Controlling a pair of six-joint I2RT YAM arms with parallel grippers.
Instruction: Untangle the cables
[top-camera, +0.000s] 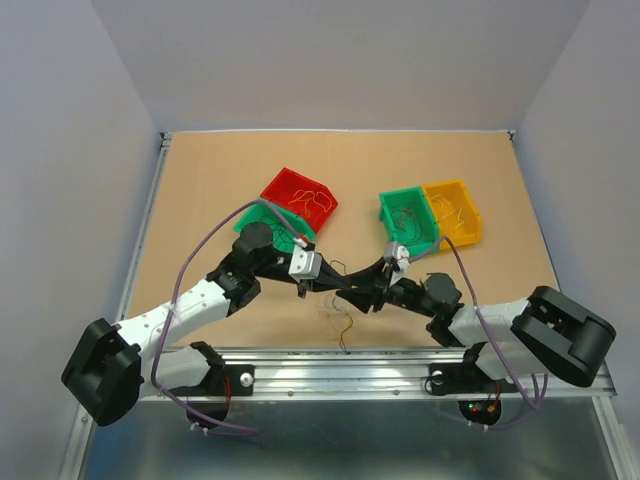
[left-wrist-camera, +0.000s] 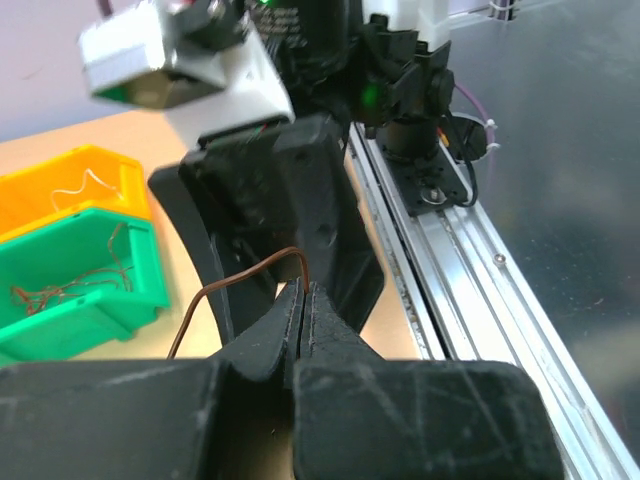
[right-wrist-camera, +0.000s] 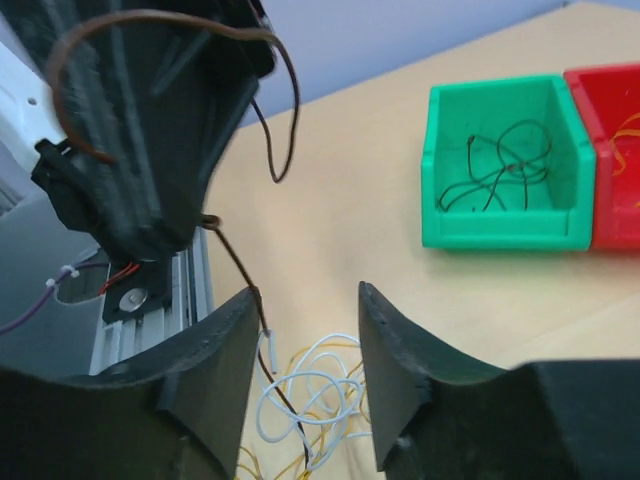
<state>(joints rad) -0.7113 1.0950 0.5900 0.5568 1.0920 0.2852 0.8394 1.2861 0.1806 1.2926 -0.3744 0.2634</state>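
Observation:
The cables (right-wrist-camera: 312, 400) hang as a small tangle of white and yellow wires above the table, seen in the top view (top-camera: 338, 322) near the front rail. A brown wire (left-wrist-camera: 245, 278) rises out of the tangle. My left gripper (left-wrist-camera: 302, 292) is shut on the brown wire's upper end and holds it above the table; it also shows in the top view (top-camera: 335, 275). My right gripper (right-wrist-camera: 305, 320) is open, right above the tangle, with the brown wire (right-wrist-camera: 240, 275) running along its left finger (right-wrist-camera: 225, 345). In the top view the right gripper (top-camera: 362, 290) faces the left one closely.
A red bin (top-camera: 298, 198) and a green bin (right-wrist-camera: 500, 165) with dark wires stand at the back left. A green bin (left-wrist-camera: 70, 270) with brown wires and a yellow bin (left-wrist-camera: 80, 185) with a whitish wire stand at the back right. A metal rail (top-camera: 340, 365) runs along the near edge.

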